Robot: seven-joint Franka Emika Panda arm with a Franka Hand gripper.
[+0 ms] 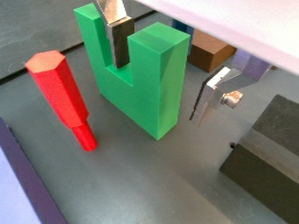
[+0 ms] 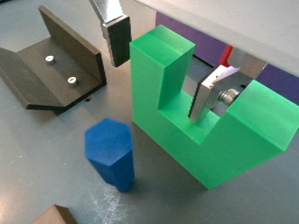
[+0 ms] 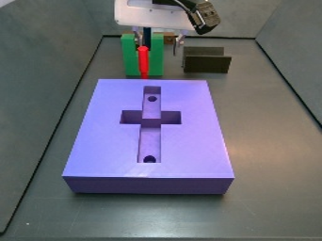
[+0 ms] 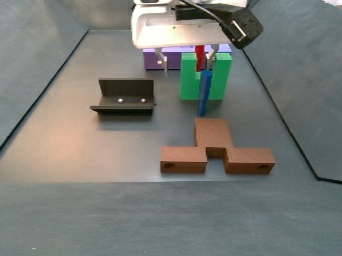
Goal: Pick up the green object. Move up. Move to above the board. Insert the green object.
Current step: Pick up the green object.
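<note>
1. The green object [image 2: 193,122] is seen standing upright on the floor beyond the board [image 3: 151,132], next to a red peg [image 1: 65,96].
2. The gripper [image 2: 170,61] is set over one upright arm, one finger [image 1: 118,39] in the notch, the other outside; the jaws are wide, not yet clamped.
3. The pick-up step is judged in hand; closing on the arm is called for next, then lifting.

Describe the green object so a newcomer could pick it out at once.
Start from the board, the big purple slab with the cross-shaped recess; past its far end the gripper hangs low. The green object stands under it, one arm between the open fingers. Beside the thin red cylinder, it alone is bright green and notched.
</note>
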